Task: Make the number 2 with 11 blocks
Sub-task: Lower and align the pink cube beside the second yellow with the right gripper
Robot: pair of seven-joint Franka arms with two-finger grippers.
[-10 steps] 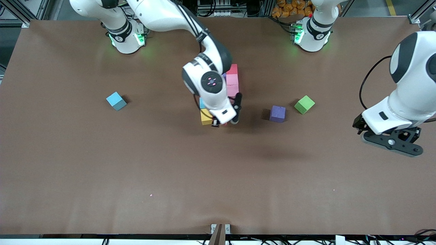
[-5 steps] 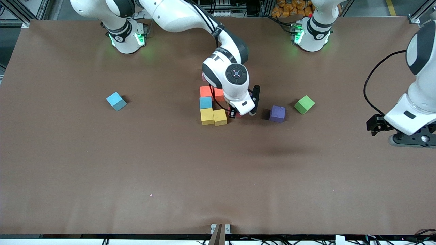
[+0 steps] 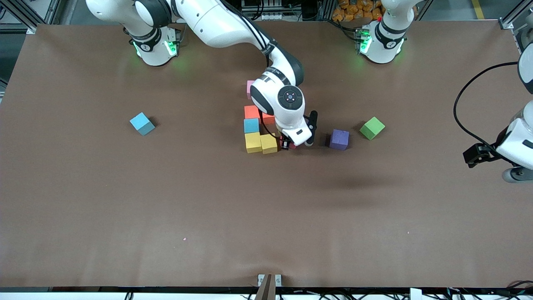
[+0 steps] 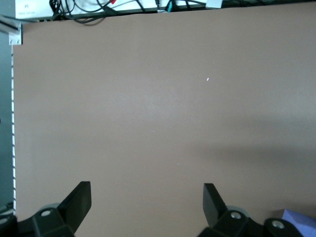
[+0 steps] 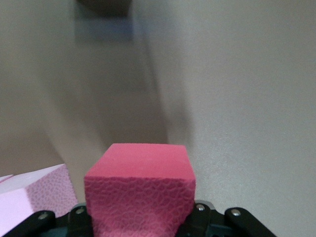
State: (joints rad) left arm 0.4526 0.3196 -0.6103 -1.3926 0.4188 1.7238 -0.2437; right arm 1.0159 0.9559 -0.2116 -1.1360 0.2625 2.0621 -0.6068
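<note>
Since a second ago my right arm has swung from over the yellow pair toward the left arm's end of the digit, and the left arm has drawn off to the surface's edge. In the front view the right claw (image 3: 287, 144) sits low just beside the second yellow block (image 3: 269, 143), at the bottom row's last place; the number 2 (image 3: 255, 129) shows its orange, light blue and yellow cubes. The purple block (image 3: 339, 139) lies near, the green cube (image 3: 372, 127) beside it.

Left wrist view: the left claw (image 4: 147, 197) hangs spread, empty, over bare surface (image 4: 148, 98).

Right wrist view: claw clamped on a red block (image 5: 139, 190). I judge release comes next.
</note>
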